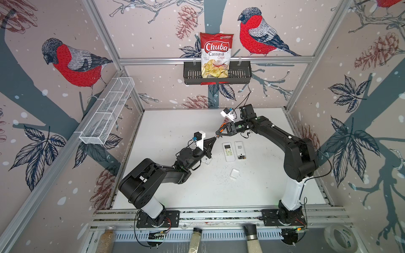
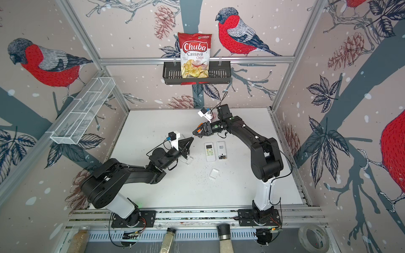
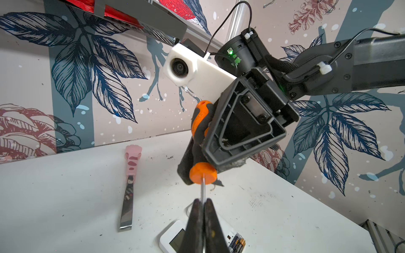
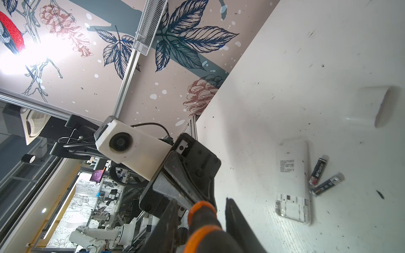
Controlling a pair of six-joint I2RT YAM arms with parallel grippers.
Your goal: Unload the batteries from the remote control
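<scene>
Partly done: two batteries [image 4: 318, 168] lie loose on the table [image 4: 306, 54] beside an emptied remote [image 4: 292, 170], a second pair [image 1: 241, 157] sits in the open bay of another remote [image 1: 238, 146]; the left tool [image 3: 202, 201] pinches the screwdriver [image 3: 198, 124] by its shaft, the right tool [image 4: 200, 202] brackets its handle, grip unclear.

Free to pass over bare table [image 1: 175, 192] in front and at back left. Blocked mid-table by two remotes [image 1: 228, 151] side by side and cover [image 1: 234, 174] near them. Barred above their far ends by screwdriver [image 1: 222, 130] between left gripper [image 1: 213, 139] and right gripper [image 1: 218, 133].
</scene>
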